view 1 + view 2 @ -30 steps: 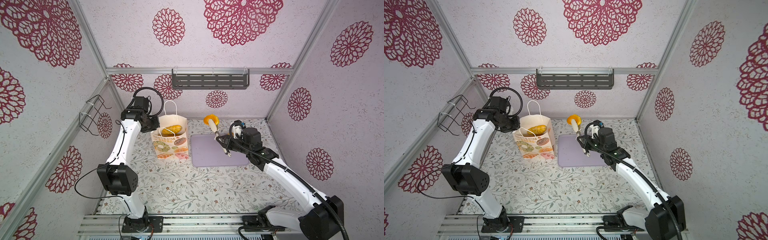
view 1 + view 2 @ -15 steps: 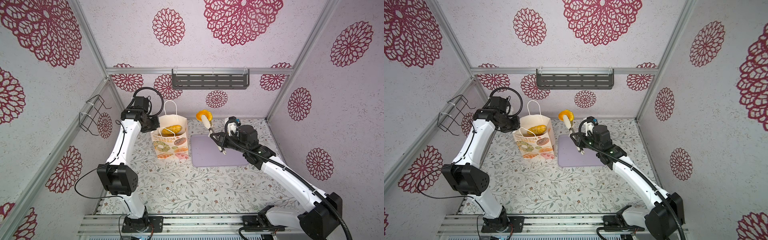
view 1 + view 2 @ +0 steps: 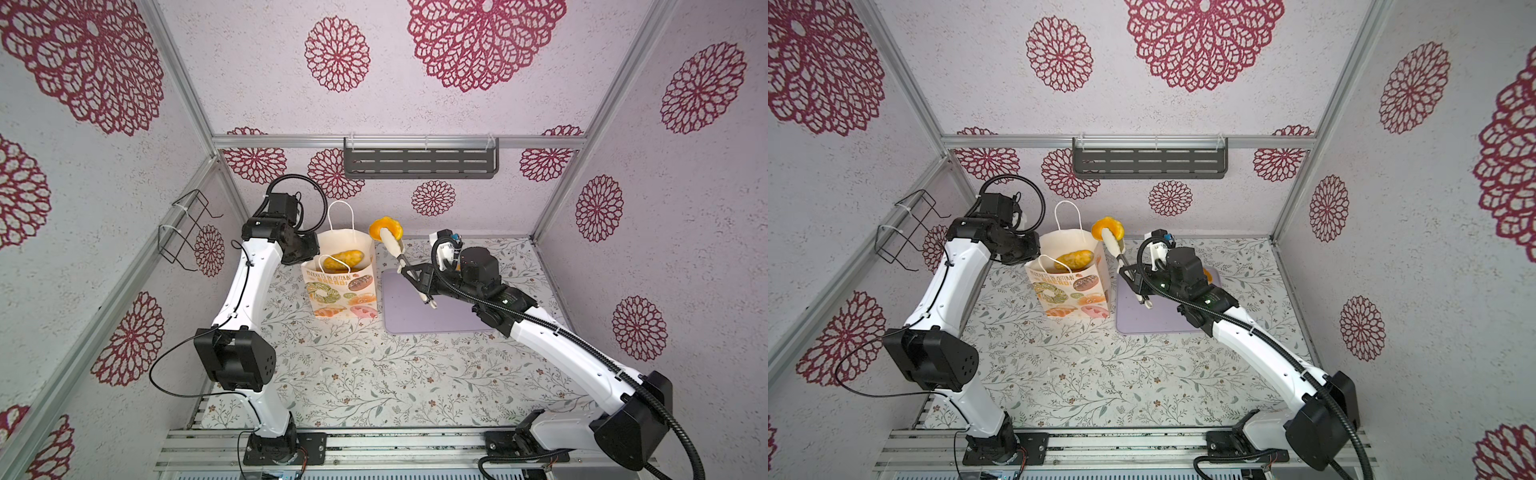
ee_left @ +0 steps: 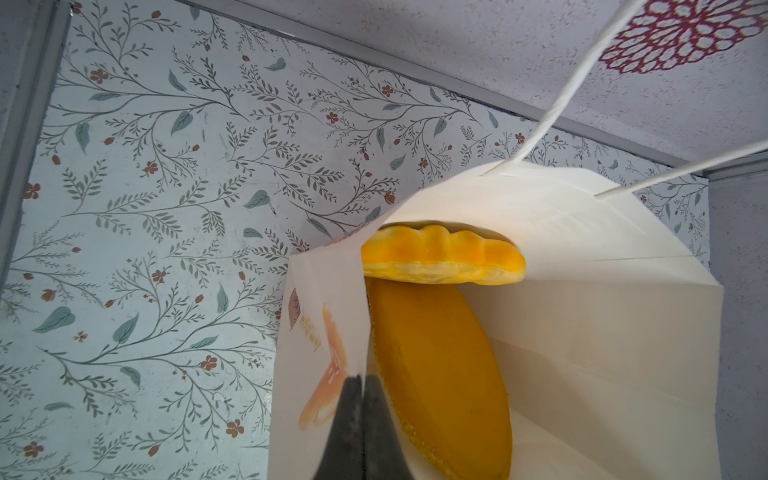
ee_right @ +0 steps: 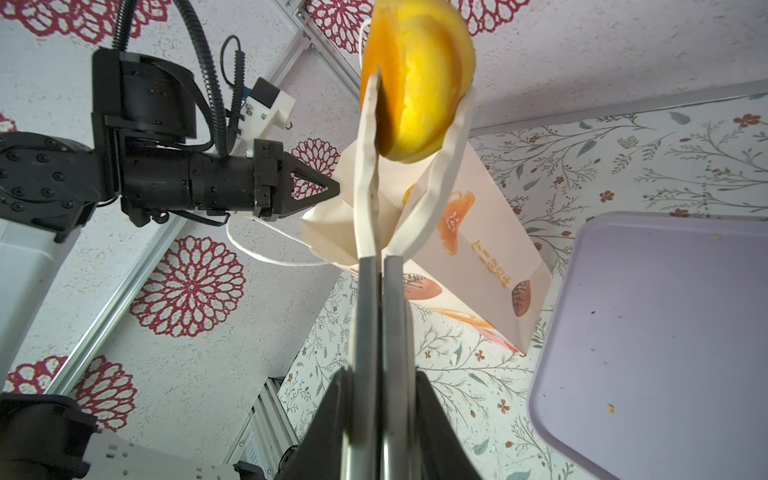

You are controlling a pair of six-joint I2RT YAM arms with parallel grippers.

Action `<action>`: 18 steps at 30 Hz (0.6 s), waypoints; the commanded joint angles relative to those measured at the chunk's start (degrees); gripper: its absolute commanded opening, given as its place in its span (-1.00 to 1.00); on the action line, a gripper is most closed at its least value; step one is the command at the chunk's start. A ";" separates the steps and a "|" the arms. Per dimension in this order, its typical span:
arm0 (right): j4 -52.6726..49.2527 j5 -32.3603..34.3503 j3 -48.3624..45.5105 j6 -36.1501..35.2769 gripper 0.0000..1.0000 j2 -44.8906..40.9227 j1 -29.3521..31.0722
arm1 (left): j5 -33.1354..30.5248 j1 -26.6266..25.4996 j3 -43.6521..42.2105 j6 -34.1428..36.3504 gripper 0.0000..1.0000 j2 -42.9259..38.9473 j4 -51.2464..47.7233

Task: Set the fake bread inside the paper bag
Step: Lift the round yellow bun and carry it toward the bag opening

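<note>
Paper bag (image 3: 341, 291), cream and pastry-printed, stands on the floral counter (image 3: 353, 374), its left rim pinched in the closed left gripper (image 4: 363, 384), that arm bent high. A ridged yellow loaf (image 4: 440, 259) and smooth orange oval loaf (image 4: 440, 374) lie inside. Beside its right edge, a round orange bun (image 3: 386, 227) hangs in white-tipped metal tongs (image 5: 370, 311) clamped by the right gripper (image 5: 380, 390), forearm low over the lilac tray (image 3: 440, 322).

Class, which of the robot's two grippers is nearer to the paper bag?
Left. The left gripper is shut on the rim of the paper bag. The right gripper stands apart beside the bag, shut on tongs that hold a bun.
</note>
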 commanded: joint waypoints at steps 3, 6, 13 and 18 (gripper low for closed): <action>2.86 1.65 5.89 -3.55 -1.00 1.54 3.18 | 0.80 -0.56 -0.03 0.18 -1.00 -1.63 0.63; 2.13 1.91 7.85 -4.26 -1.00 2.93 4.52 | 0.71 -0.58 -0.01 0.22 -1.00 -1.77 0.63; 1.23 2.37 11.09 -5.38 -1.00 5.72 7.19 | 0.73 -0.56 -0.03 0.18 -1.00 -1.80 0.72; 0.83 2.51 12.58 -5.81 -1.00 7.62 8.68 | 0.92 -0.58 -0.04 0.22 -1.00 -1.88 0.63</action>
